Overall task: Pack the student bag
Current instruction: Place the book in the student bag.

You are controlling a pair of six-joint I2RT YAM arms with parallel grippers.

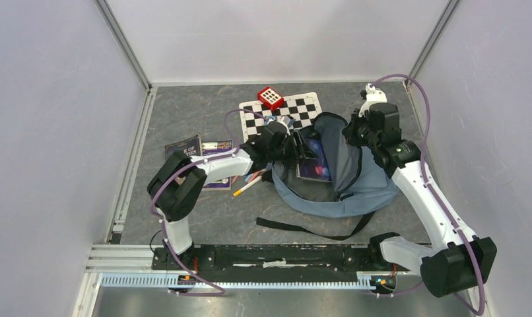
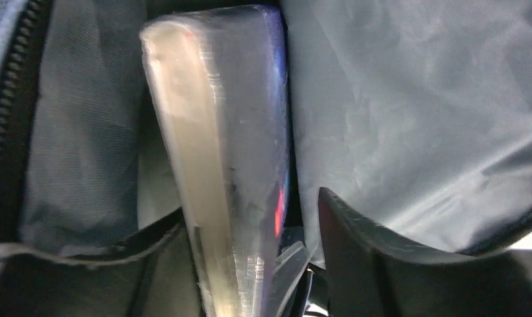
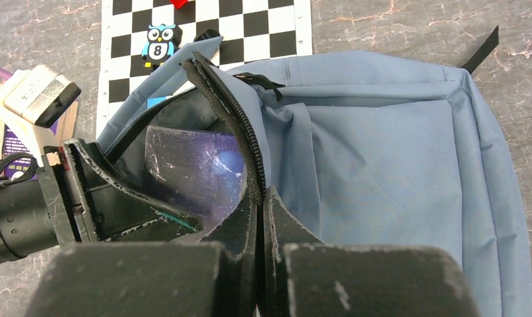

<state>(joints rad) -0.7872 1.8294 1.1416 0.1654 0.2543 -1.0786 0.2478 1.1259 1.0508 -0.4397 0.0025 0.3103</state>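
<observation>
The blue-grey student bag [image 1: 362,175] lies open at centre right; it also fills the right wrist view [image 3: 382,165]. My left gripper [image 1: 298,146] reaches into its mouth. A purple, plastic-wrapped book [image 2: 217,152] stands edge-on between its jaws inside the bag, against the left finger, with a thin gap before the right finger [image 2: 362,244]. The book also shows in the top view [image 1: 314,165] and the right wrist view [image 3: 194,168]. My right gripper [image 3: 260,195] is shut on the bag's zipper edge [image 3: 233,112] and holds the opening up; in the top view it [image 1: 357,134] is at the bag's far side.
A checkerboard mat [image 1: 307,105] lies behind the bag with a red dotted block [image 1: 270,98] and an owl toy [image 3: 160,43]. Two books [image 1: 184,146] and a pen [image 1: 247,186] lie left of the bag. A black strap [image 1: 303,230] trails toward the arm bases.
</observation>
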